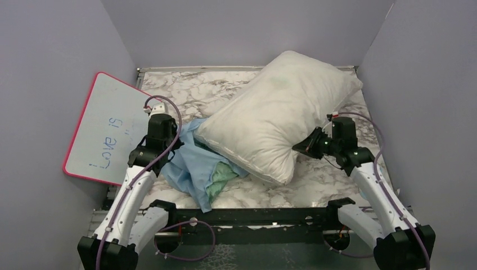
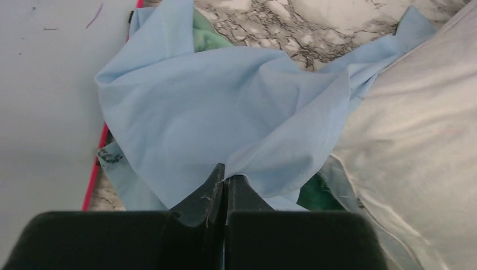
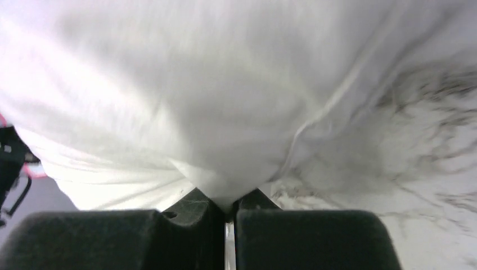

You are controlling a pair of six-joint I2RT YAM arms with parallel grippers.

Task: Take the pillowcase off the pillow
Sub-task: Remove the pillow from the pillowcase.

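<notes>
Left claw [image 2: 225, 181] pinched tight on the blue pillowcase [image 2: 225, 112], crumpled on the counter [image 1: 185, 90] against the left end of the pillow [image 1: 275, 112]; right claw [image 3: 227, 201] closed on a fold of its near edge.

Far part of the pillowcase [image 1: 191, 166] under the pillow [image 1: 275, 118]; whiteboard [image 1: 104, 132] scrawl partly illegible.

1) pillow [image 1: 278, 112]: lg plump rect. cushion, off-white, bare; lies diagonal, well right of whiteboard [image 1: 107, 129].
2) pillowcase [image 1: 194, 166]: crumpled heap, lt blue w/ mint-green patch showing; just right of whiteboard.
</notes>
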